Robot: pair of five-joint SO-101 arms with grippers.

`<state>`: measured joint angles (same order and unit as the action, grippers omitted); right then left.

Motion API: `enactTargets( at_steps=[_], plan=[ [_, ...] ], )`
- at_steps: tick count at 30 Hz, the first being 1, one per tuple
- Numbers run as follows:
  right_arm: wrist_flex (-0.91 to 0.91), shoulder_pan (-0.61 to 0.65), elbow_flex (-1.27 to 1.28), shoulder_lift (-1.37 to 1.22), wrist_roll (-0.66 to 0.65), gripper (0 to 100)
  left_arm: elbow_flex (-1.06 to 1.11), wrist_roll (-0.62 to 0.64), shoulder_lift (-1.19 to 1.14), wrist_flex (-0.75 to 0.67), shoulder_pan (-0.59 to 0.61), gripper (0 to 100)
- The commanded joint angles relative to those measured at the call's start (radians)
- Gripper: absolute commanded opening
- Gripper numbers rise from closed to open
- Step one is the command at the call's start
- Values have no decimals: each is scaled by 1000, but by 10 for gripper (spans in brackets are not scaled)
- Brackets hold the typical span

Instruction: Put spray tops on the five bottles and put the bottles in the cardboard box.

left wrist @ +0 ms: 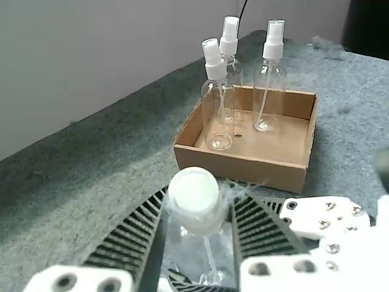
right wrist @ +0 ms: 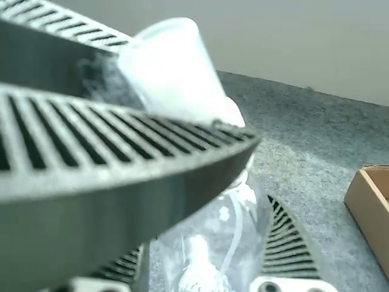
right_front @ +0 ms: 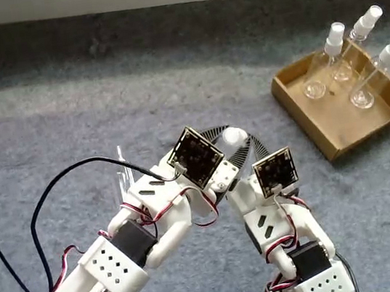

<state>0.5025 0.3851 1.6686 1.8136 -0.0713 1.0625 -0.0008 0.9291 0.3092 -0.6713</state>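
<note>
Bottle (left wrist: 200,249) sits clamped in right gripper; left gripper is closed on its spray top (right wrist: 173,64). Cardboard box (left wrist: 243,165), well apart, holds three capped bottles (left wrist: 217,103). Bottle body is hidden in high view; clear item (right_front: 122,173) beside left arm (right_front: 148,226) is indistinct.

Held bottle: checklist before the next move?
1. Grip of right gripper on bottle: ok.
2. Grip of left gripper on spray top: ok.
3. Seating of spray top on the neck: cannot tell.
4. The three capped bottles upright in cardboard box: ok.
5. Bare floor in cardboard box for one more: ok.
</note>
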Motion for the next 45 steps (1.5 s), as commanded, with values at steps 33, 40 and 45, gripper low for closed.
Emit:
enactTargets(
  at_steps=[33,40,45],
  plan=[
    [-5,-16,116,16,-255,127,-179,-11,5,158,47,5],
    [-5,-16,116,16,-255,127,-148,-6,4,160,48,98],
    [-5,-16,116,16,-255,127,-119,-6,5,160,48,168]
  ],
)
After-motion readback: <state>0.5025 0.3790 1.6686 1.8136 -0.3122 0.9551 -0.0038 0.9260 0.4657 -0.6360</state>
